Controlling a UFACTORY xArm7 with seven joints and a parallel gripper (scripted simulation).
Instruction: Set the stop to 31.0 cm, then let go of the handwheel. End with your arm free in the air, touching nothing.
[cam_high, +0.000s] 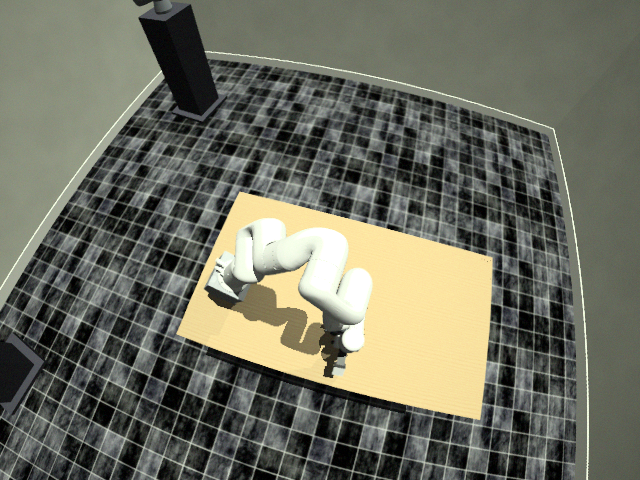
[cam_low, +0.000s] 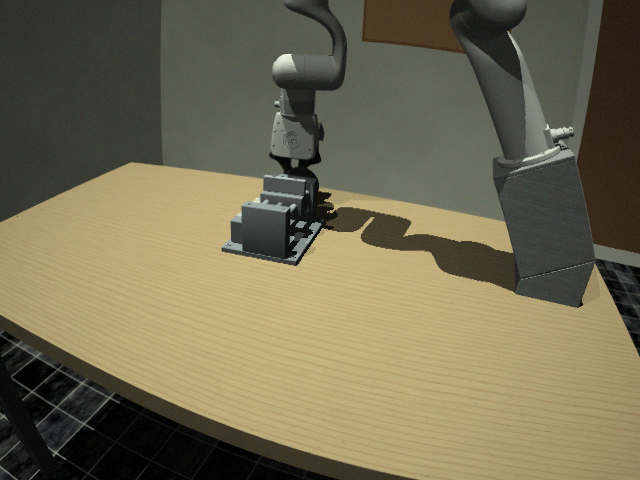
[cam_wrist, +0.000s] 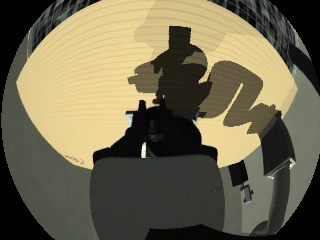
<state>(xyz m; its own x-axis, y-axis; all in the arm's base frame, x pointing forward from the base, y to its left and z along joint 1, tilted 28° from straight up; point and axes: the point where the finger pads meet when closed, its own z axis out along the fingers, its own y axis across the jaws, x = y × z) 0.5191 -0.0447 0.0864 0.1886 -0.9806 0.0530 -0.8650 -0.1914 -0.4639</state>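
Gripper's right over the handwheel, axle lies sideways

From where I'm standing, the gripper (cam_high: 335, 342) (cam_low: 298, 167) (cam_wrist: 152, 108) points down at the dark handwheel (cam_low: 311, 176) (cam_wrist: 188, 136), on the far end of the grey stop fixture (cam_low: 265, 228). Fingers nearly closed, apparently pinching its handle. Axle seems to run level along the rods, so I'd turn across that, then back off upward. Can't read the setting, tbh.

Pale yellow table (cam_high: 423, 310) (cam_low: 330, 330) (cam_wrist: 90, 85) with fine wavy grain, white arm (cam_high: 323, 258) (cam_low: 310, 72), black-and-grey floor (cam_high: 413, 144) (cam_low: 56, 408) gridded in white!
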